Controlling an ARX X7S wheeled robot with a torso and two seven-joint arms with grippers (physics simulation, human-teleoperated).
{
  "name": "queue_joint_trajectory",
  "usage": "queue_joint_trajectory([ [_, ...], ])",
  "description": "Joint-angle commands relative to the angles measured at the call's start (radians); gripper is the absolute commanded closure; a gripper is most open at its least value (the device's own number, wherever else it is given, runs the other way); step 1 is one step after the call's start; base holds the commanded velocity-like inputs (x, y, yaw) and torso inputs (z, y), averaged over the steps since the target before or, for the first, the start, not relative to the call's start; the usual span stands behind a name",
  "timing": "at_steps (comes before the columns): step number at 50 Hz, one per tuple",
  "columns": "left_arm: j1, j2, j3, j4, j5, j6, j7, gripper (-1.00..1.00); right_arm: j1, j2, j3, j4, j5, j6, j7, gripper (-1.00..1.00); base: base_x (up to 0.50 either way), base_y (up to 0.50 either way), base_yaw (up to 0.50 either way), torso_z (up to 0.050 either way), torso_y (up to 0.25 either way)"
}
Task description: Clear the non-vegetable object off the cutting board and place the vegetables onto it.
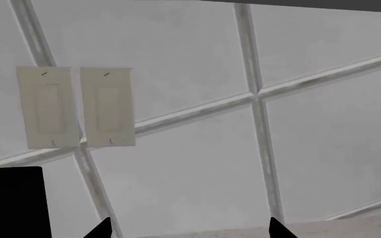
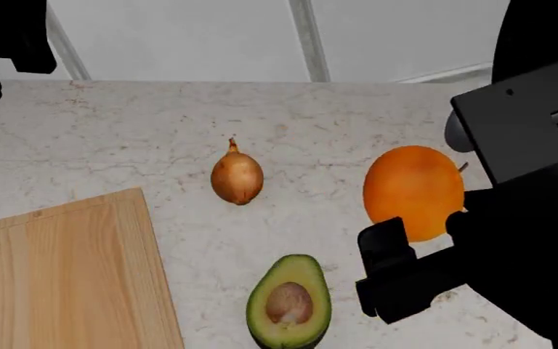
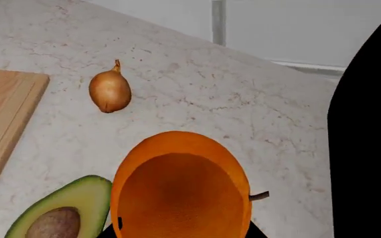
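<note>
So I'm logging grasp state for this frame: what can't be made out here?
- Right gripper grip on the orange: head view, the arm covers the contact; right wrist view, the fruit hides the fingers.
- Cutting board: cut off by the frame edge.
- Left gripper: only its finger tips show.

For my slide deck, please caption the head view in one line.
Orange off the cutting board, by the right claw; onion and halved avocado lie on the marble counter.
</note>
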Motion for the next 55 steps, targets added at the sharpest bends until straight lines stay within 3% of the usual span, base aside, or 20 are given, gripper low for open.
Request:
queue_joint_trajectory([
  [1, 0.004, -0.002, 0.002, 0.004, -0.006, 0.004, -0.004, -1.00, -0.091, 0.078, 0.037, -0.035, -0.045, -0.025, -0.043, 1.00, 0.00, 0.00, 0.00, 0.000, 0.000],
  [20, 0.000, -0.008, 0.009, 0.002, -0.013, 0.005, -0.011, -1.00, -0.272, 0.200, 0.077, -0.049, -0.130, -0.102, -0.117, 1.00, 0.00, 0.00, 0.00, 0.000, 0.000],
  [47, -0.010, -0.009, 0.001, 0.019, -0.029, -0.015, -0.031, -1.00, -0.426, 0.243, 0.089, -0.073, -0.159, -0.199, -0.164, 1.00, 0.00, 0.00, 0.00, 0.000, 0.000],
  [48, -0.010, -0.010, -0.001, 0.018, -0.029, -0.014, -0.031, -1.00, -0.424, 0.243, 0.088, -0.070, -0.162, -0.196, -0.166, -1.00, 0.00, 0.00, 0.00, 0.000, 0.000],
  [55, -0.013, -0.014, -0.003, 0.013, -0.031, -0.012, -0.030, -1.00, -0.406, 0.245, 0.090, -0.071, -0.155, -0.187, -0.161, -1.00, 0.00, 0.00, 0.00, 0.000, 0.000],
])
